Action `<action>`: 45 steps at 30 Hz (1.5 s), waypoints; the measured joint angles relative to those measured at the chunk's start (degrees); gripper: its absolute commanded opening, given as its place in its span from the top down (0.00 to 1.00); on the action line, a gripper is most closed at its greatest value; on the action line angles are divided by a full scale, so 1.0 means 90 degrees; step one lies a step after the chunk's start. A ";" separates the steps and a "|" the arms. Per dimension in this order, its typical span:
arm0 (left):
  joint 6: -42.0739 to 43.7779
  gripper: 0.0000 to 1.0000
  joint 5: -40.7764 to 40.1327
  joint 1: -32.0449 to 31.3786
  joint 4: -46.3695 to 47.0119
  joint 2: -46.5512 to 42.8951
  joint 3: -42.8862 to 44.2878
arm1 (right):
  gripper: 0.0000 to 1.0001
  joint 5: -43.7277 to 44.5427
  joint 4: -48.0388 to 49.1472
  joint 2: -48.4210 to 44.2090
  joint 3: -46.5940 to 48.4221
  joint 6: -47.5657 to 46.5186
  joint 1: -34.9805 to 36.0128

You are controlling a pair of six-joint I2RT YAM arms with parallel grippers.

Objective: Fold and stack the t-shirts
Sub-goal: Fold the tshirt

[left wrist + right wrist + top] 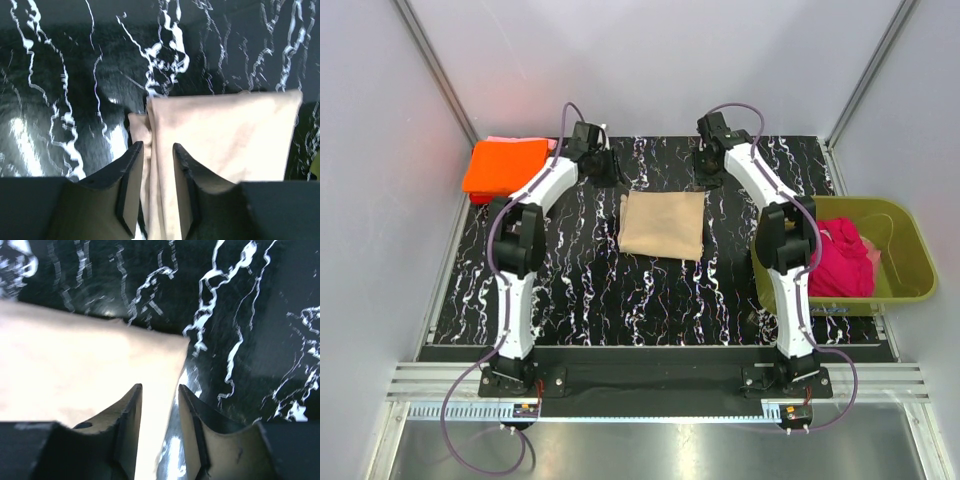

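T-shirts sat about the black marbled table [540,290]. Right of the right pincer [708,165] and nearer the arm bases stood the olive tub [918,255], with the magenta-red t-shirt [845,265] bunched inside. The tan-beige t-shirt [663,224] lay folded into a rectangle between both pincers, just on their near side. Left of the left pincer [605,165] rested the orange t-shirt [505,165], folded flat.

The left pincer [157,147] stood with jaws apart over the tan cloth's [225,135] bunched corner, which showed in the gap but did not look pinched. The right pincer [159,387] was likewise parted above the opposite edge [75,365].

The fold seemed finished. Both pincers should probably move nearer the arm bases, to the tan cloth's side edges, to grip it.
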 measured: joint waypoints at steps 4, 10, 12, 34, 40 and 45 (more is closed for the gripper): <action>0.0146 0.60 0.0129 -0.0019 -0.0005 -0.0639 -0.0614 | 0.57 -0.0306 -0.0155 -0.0389 -0.0172 0.0053 0.0000; 0.0384 0.60 0.0539 -0.0056 0.0036 -0.0971 -0.1292 | 0.62 -0.0721 -0.0182 -0.0692 -0.0313 0.0049 0.0000; 0.0435 0.61 0.0617 -0.0100 0.0046 -0.1003 -0.1622 | 0.65 -0.0838 -0.0187 -0.0767 -0.0517 0.0087 0.0000; 0.0481 0.59 0.0146 -0.0811 0.0126 -0.2152 -0.3019 | 0.79 -0.2042 0.0381 -0.2091 -0.3092 0.0580 0.0432; 0.0481 0.59 0.0158 -0.0877 0.0100 -0.2188 -0.3274 | 0.80 -0.2033 0.0430 -0.2409 -0.3507 0.0651 0.0437; 0.0486 0.57 -0.0095 -0.1132 -0.0049 -0.2509 -0.3405 | 0.81 -0.2035 0.0542 -0.2572 -0.3725 0.0665 0.0437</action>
